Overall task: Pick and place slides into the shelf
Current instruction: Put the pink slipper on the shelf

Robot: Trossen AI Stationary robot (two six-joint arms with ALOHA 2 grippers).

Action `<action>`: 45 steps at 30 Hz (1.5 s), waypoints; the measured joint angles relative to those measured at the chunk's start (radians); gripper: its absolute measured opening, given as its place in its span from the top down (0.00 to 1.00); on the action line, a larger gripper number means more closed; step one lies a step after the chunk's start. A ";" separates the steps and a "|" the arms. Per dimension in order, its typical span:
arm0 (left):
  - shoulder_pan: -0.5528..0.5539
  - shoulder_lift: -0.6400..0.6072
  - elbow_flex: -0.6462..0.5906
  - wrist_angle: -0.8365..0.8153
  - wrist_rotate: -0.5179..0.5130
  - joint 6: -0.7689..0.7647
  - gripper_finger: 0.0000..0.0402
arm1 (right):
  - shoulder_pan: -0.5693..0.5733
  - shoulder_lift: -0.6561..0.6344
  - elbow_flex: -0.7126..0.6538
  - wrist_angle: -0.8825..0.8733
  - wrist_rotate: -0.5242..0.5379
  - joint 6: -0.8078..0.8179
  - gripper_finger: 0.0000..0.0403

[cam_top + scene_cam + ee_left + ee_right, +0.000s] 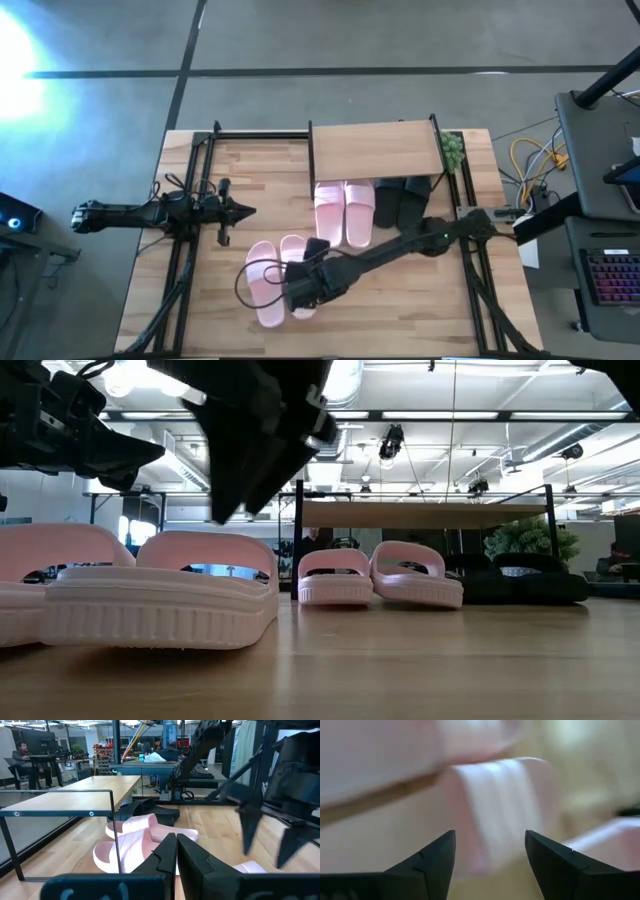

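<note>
Two light pink slides lie side by side on the near middle of the table. My right gripper hovers open just above them, its fingers pointing down at a pink strap; part of the right-hand slide is hidden beneath it. The shelf stands at the far edge. Beneath its board another pink pair and a black pair rest sole-down on the table. My left gripper waits shut at the table's left.
Black metal rails run along the table's left side and right side. A small green plant sits by the shelf's right end. Bare wood shows near the front edge. A person sits far off at a desk.
</note>
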 joint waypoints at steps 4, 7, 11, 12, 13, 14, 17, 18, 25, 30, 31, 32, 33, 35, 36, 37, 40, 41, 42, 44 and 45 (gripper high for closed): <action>0.000 -0.001 0.000 0.002 0.000 0.000 1.00 | 0.012 0.000 0.022 -0.064 0.108 0.051 0.43; 0.000 0.000 0.000 0.001 0.000 0.000 1.00 | 0.019 -0.023 0.020 -0.071 0.103 0.096 0.43; 0.000 0.000 0.000 0.017 0.001 -0.008 1.00 | 0.031 -0.072 0.021 -0.089 0.104 0.164 0.43; -0.001 -0.001 0.000 0.031 0.006 -0.058 1.00 | 0.034 -0.081 0.021 -0.091 0.104 0.181 0.43; -0.001 -0.002 0.000 0.049 0.020 -0.152 1.00 | 0.038 -0.089 0.021 -0.090 0.104 0.199 0.43; -0.001 -0.002 0.000 0.077 0.026 -0.290 1.00 | 0.041 -0.099 0.021 -0.092 0.103 0.220 0.43; -0.002 0.000 0.006 0.147 0.023 -0.778 1.00 | 0.052 -0.135 0.020 -0.094 0.101 0.268 0.43; -0.002 0.001 0.007 0.158 0.019 -0.880 1.00 | 0.055 -0.149 0.020 -0.100 0.101 0.284 0.43; -0.002 -0.008 0.008 0.189 -0.004 -0.864 1.00 | 0.062 -0.193 0.021 -0.190 0.104 0.397 0.43; -0.002 0.002 0.007 0.317 -0.027 -0.887 1.00 | 0.061 -0.200 0.021 -0.224 0.105 0.409 0.43; -0.002 0.005 0.007 0.359 -0.014 -0.872 1.00 | 0.062 -0.200 0.020 -0.224 0.104 0.409 0.43; -0.002 0.007 0.008 0.392 0.011 -0.858 1.00 | 0.061 -0.200 0.020 -0.225 0.104 0.409 0.43; -0.002 0.006 0.017 0.395 0.036 -0.842 1.00 | 0.060 -0.200 0.020 -0.225 0.104 0.409 0.43; -0.003 0.007 0.076 0.290 0.051 -0.818 1.00 | 0.060 -0.200 0.020 -0.225 0.104 0.409 0.43; -0.004 0.006 0.117 0.190 0.049 -0.791 1.00 | 0.060 -0.200 0.020 -0.225 0.104 0.413 0.43; -0.005 0.008 0.165 0.073 0.047 -0.752 1.00 | 0.060 -0.200 0.020 -0.227 0.104 0.422 0.43; -0.009 0.052 0.336 -0.268 0.033 -0.624 1.00 | 0.060 -0.200 0.020 -0.249 0.093 0.473 0.43; -0.010 0.073 0.395 -0.364 0.024 -0.582 1.00 | 0.060 -0.200 0.020 -0.264 0.086 0.495 0.43; -0.010 0.096 0.452 -0.443 0.021 -0.542 1.00 | 0.060 -0.200 0.020 -0.280 0.078 0.520 0.43; -0.010 0.144 0.550 -0.569 0.010 -0.467 1.00 | 0.064 -0.200 0.020 -0.319 0.066 0.574 0.43; -0.010 0.166 0.592 -0.615 0.001 -0.434 1.00 | 0.066 -0.200 0.020 -0.337 0.063 0.600 0.43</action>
